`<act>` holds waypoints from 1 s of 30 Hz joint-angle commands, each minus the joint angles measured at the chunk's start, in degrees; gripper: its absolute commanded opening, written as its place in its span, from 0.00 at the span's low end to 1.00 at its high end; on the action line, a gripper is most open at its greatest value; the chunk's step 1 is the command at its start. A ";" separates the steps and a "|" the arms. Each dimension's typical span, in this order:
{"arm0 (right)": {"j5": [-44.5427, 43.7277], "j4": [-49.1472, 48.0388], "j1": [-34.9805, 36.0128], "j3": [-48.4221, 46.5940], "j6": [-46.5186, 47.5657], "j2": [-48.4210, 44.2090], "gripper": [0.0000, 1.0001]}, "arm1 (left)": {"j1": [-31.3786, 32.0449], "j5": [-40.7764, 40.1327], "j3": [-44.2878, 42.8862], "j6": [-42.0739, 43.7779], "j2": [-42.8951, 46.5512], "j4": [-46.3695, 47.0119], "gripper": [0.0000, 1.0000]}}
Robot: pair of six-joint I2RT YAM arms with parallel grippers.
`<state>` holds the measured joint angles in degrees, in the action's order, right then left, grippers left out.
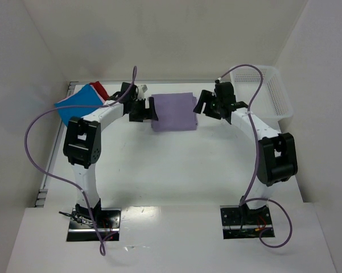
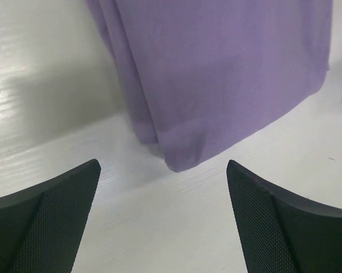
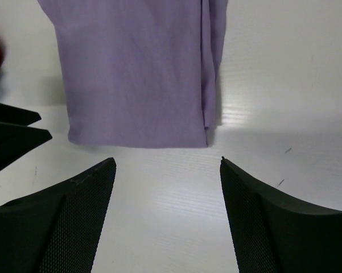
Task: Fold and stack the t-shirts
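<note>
Folded lavender t-shirt [image 1: 173, 112] lies on tabletop [image 1: 176, 170]. Left pincer [image 1: 150, 110] and right pincer [image 1: 201, 104] flank its edges, both released, seemingly clear.

The lavender t-shirt [image 3: 136, 74] is running off the top edge in both wrist views, its far part going unseen. Left of it in the top view, the red t-shirt [image 1: 99, 89] is showing only a corner past the blue t-shirt [image 1: 77, 105], whose near edge is lying hidden under the left arm [image 1: 105, 112].
</note>
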<state>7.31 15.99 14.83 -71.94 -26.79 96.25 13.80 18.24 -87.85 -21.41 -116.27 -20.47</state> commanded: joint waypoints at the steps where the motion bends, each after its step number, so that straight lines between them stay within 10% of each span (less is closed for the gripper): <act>1: -0.10 -0.08 -0.33 -5.92 3.93 3.15 0.80 | -0.88 3.81 -3.46 -0.83 -3.33 2.71 0.99; 24: -4.33 4.94 -4.01 -15.87 7.80 6.86 1.00 | -4.57 -2.41 -7.50 1.02 -0.19 5.89 0.99; 30: 2.78 0.01 -7.18 -11.55 6.66 5.18 1.00 | -6.86 8.46 -6.72 -3.97 -5.11 12.36 0.99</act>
<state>6.42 19.99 8.23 -84.03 -20.08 104.88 8.23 20.86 -94.87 -23.05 -119.94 -13.45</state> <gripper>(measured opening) 0.999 0.993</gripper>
